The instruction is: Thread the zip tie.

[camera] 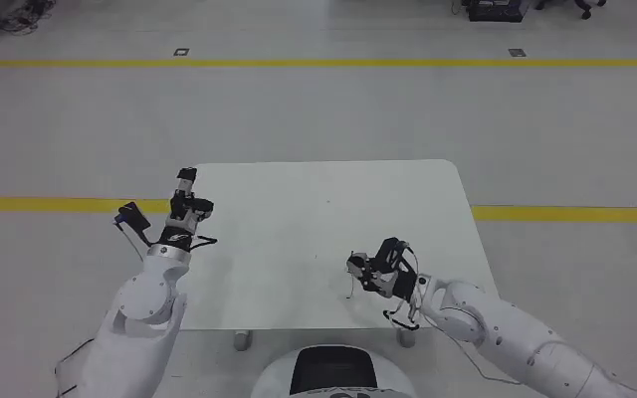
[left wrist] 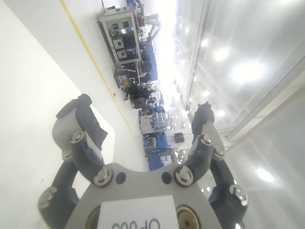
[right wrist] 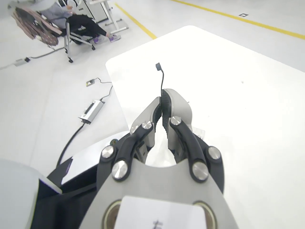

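My right gripper (right wrist: 162,101) is shut on a thin black zip tie (right wrist: 162,79). The tie's square head (right wrist: 158,66) sticks out a short way past the fingertips, above the white table (right wrist: 238,72). In the top view this gripper (camera: 360,267) sits over the table's front right part, and the zip tie (camera: 350,287) hangs from it as a thin dark line. My left gripper (left wrist: 144,103) is open and holds nothing. It is raised beside the table's left edge (camera: 189,194), well apart from the tie.
The white table (camera: 318,199) has rounded corners, and its bare top lies between the two arms. Grey floor with yellow lines (camera: 318,63) surrounds it. A power box with cables (right wrist: 91,110) lies on the floor off one table edge.
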`<move>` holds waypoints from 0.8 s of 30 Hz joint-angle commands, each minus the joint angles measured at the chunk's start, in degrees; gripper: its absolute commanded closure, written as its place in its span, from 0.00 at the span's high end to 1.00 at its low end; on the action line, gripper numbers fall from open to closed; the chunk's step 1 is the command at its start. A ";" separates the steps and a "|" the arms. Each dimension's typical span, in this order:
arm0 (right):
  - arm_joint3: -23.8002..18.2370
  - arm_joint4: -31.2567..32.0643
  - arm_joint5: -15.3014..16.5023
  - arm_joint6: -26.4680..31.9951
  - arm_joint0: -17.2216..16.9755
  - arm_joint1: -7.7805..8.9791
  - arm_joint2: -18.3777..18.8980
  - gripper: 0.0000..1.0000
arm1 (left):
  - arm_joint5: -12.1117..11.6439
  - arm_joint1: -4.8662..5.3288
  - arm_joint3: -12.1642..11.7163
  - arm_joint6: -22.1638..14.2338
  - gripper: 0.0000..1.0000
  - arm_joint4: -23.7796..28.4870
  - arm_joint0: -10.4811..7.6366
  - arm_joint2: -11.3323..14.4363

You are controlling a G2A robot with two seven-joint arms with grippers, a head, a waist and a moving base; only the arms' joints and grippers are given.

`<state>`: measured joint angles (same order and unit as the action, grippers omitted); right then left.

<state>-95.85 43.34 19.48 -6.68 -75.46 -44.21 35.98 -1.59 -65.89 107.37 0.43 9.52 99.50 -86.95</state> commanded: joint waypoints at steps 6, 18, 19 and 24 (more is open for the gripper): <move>0.83 -14.12 0.00 -3.70 1.75 1.33 -1.57 0.00 | 1.20 -0.65 0.86 -0.34 1.00 -1.95 -0.76 5.69; 0.73 -23.92 0.00 -2.26 1.49 0.65 -1.29 0.00 | 0.69 -0.64 0.66 -0.69 1.00 -4.76 -1.06 6.56; 0.76 -25.79 0.00 -1.39 1.80 0.57 -1.27 0.00 | 0.70 -0.69 0.47 -0.80 1.00 -5.54 -1.22 7.20; 0.41 -34.72 0.00 2.81 3.02 0.23 -1.46 0.00 | -0.40 -1.07 -0.37 -0.98 1.00 -10.32 -2.72 11.45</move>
<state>-95.36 10.44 19.48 -4.75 -72.58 -43.93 34.56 -2.07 -66.89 107.14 -0.89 0.71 97.01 -76.41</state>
